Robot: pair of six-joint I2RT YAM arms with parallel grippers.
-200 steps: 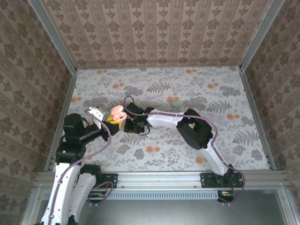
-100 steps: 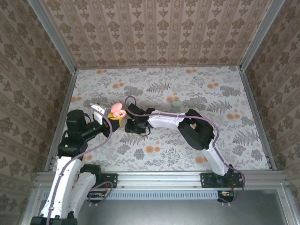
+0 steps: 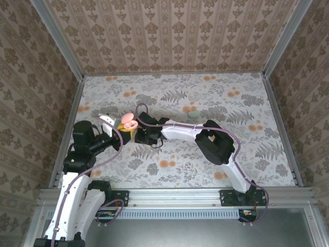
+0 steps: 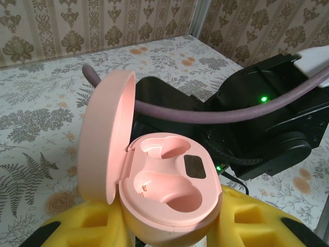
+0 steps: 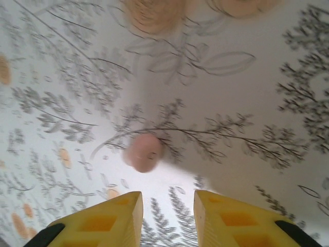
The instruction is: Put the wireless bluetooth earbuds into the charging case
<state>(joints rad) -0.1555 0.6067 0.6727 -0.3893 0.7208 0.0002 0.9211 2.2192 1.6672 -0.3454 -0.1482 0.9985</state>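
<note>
My left gripper point(image 4: 172, 218) is shut on the base of a pink oval charging case point(image 4: 169, 185). The case is held up off the floor with its lid point(image 4: 103, 139) swung open to the left, and both wells are empty. In the top view the case point(image 3: 129, 122) sits at left centre, with the left gripper point(image 3: 125, 129) below it. My right gripper point(image 3: 143, 136) points down right beside it. A small pink earbud point(image 5: 144, 152) lies on the floor just beyond the left yellow fingertip point(image 5: 121, 213). The right gripper point(image 5: 168, 199) is open with nothing between its fingers.
A pale green oval case point(image 3: 194, 114) rests on the floral floor to the right of centre. The right arm's black wrist point(image 4: 257, 128) and a purple cable point(image 4: 205, 110) pass close behind the pink case. Patterned walls point(image 3: 169, 36) enclose the floor on three sides.
The left arm has moved only a little, still holding the pink case. The right gripper has shifted slightly beside it. Little moved in the last half second.
</note>
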